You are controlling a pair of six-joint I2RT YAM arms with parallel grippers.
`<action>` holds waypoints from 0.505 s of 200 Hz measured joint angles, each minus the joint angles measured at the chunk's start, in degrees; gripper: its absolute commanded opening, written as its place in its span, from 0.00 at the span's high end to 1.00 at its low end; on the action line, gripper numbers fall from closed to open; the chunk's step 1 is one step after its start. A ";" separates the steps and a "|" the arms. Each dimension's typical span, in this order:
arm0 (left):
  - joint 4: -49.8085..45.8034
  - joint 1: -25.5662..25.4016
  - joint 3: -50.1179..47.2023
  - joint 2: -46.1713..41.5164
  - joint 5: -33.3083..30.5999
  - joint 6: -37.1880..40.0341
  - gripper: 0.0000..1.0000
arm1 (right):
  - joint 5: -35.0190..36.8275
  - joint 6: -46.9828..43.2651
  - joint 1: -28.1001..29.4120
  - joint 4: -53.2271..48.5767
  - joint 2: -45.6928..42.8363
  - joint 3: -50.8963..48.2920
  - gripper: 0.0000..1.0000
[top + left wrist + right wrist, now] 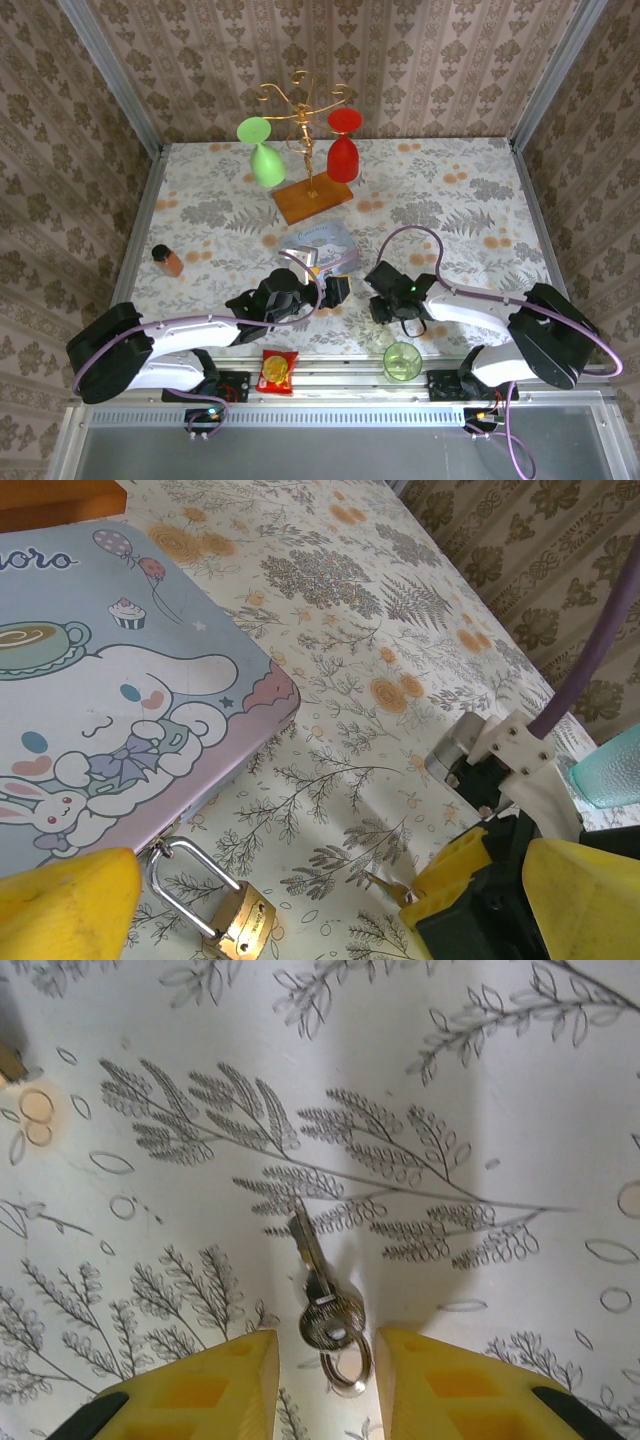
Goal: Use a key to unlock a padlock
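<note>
The brass padlock [238, 921] lies on the floral tablecloth, its silvery shackle [183, 878] reaching up to the front edge of the pale blue cartoon tin [110, 710]. My left gripper [320, 925] is open, and the padlock sits between its wide-spread yellow fingers [62, 900]. The small silvery key [314, 1265] lies flat on the cloth, with its ring [346, 1365] toward me. My right gripper [327, 1375] is closing, one yellow fingertip on each side of the key's head. In the top view, the left gripper [335, 290] and right gripper [381, 298] sit close together in front of the tin [322, 247].
A gold wire stand on a wooden base [313, 198] holds a green glass [264, 158] and a red glass [343, 150] at the back. A small orange bottle [167, 260] stands at the left. A green cup [402, 361] and a snack packet [277, 371] sit at the near edge.
</note>
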 measured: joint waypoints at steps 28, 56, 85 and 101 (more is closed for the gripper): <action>0.00 0.00 0.00 0.00 0.00 -0.28 0.01 | 0.00 0.61 0.00 -0.46 -1.51 -0.92 0.71; 0.04 0.00 0.00 0.85 0.02 -0.39 0.01 | 0.00 0.50 0.00 -0.22 -1.88 -1.03 0.71; 0.04 0.00 0.00 2.14 0.04 -0.42 0.01 | -0.15 0.09 0.00 0.94 -1.22 -1.03 0.74; 0.07 0.00 0.00 2.34 0.04 -0.44 0.01 | -0.04 -0.07 -0.02 1.38 -0.24 -0.98 0.80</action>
